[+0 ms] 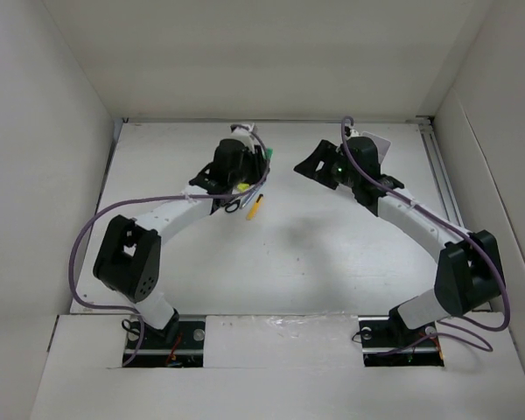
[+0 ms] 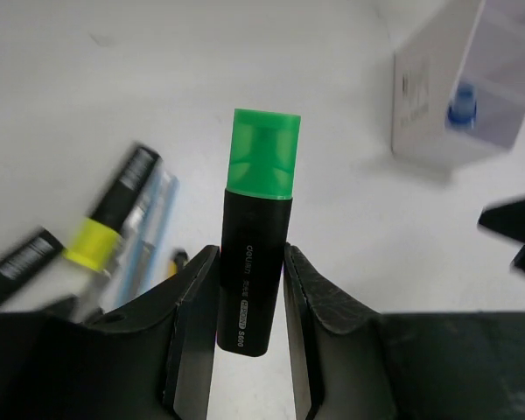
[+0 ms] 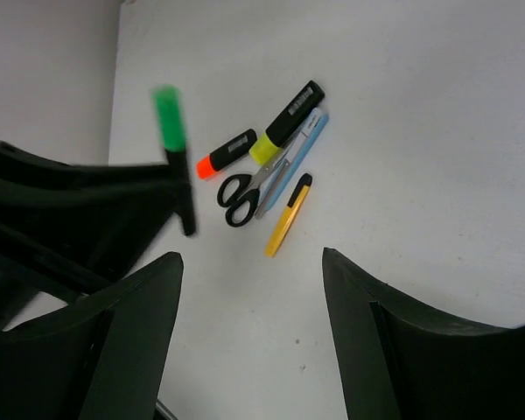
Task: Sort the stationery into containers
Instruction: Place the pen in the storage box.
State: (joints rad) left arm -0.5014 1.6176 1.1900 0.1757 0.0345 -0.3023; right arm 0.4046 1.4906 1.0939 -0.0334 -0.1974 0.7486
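Note:
My left gripper [image 2: 249, 289] is shut on the black barrel of the green-and-black highlighter [image 2: 258, 236] and holds it above the table, green cap forward; it also shows in the top view [image 1: 268, 154]. The translucent white tray [image 2: 420, 96] stands ahead to the right with the blue-capped bottle [image 2: 462, 103] in it. My right gripper [image 3: 249, 271] is open and empty above bare table. On the table ahead of it lie the scissors [image 3: 243, 194], the orange-tipped marker [image 3: 223, 156], the silver-blue pen [image 3: 304, 147] and the yellow stick [image 3: 287, 219].
A black marker with a yellow band [image 3: 289, 118] lies among the loose items. White walls close in the table on the left, back and right. In the top view the tray [image 1: 381, 144] is partly hidden behind the right arm.

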